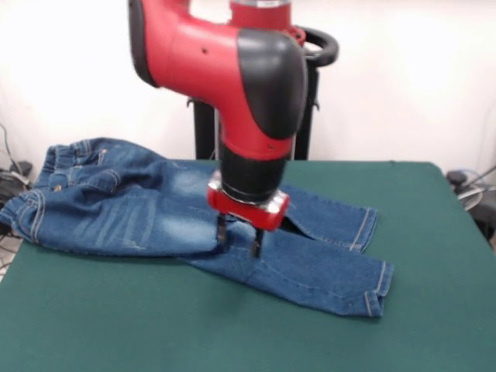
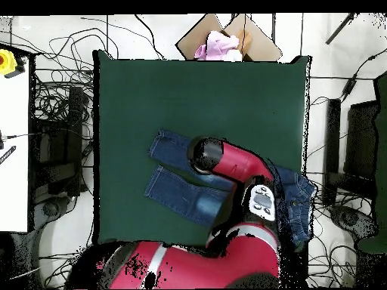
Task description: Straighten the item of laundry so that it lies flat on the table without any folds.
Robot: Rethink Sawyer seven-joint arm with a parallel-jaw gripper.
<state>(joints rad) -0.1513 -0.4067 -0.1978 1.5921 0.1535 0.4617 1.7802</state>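
The small blue denim jeans lie on the dark green table, waistband at the left edge and both legs reaching right, hems at the right. The fabric is rumpled at the waistband and the near leg overlaps the far one at the crotch. My gripper points straight down at the middle of the jeans, where the legs part. Its fingers stand apart, tips above the denim. In the overhead view the jeans show left of my arm, which hides the gripper; the table is bare beyond.
A cardboard box with pink cloth sits past the table's far edge in the overhead view. Cables lie round the table on both sides. The black pedestal stands behind the table.
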